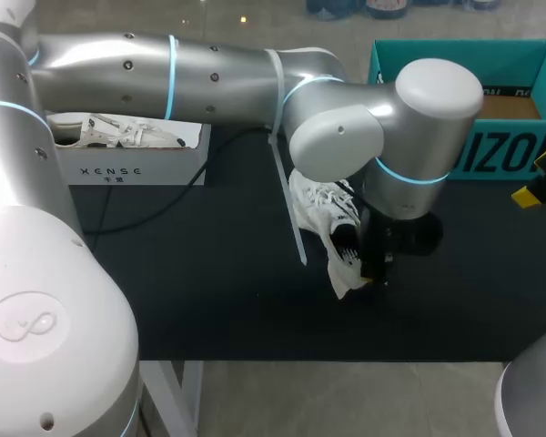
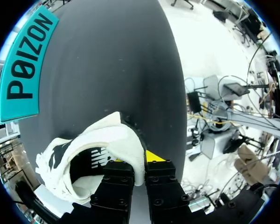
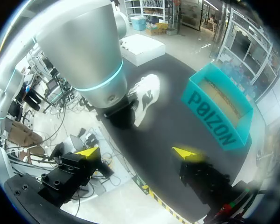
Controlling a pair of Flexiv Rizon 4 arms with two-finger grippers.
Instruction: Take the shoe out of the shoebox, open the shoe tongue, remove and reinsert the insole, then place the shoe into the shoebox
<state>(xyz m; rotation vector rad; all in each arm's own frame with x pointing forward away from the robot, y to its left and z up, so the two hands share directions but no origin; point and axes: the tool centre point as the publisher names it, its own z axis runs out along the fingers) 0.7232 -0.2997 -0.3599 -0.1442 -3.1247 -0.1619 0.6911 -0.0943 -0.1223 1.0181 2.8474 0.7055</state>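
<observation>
Our table (image 1: 209, 300) has a black top from edge to edge. At its far right corner stands the teal shoebox (image 1: 500, 137), open-topped, its printed side towards us. At the far left sits a white box (image 1: 132, 168) (also open). A black cable (image 1: 177, 202) trails over the top from beside that box. Near the middle our left gripper holds the white shoe (image 1: 320, 202).
</observation>
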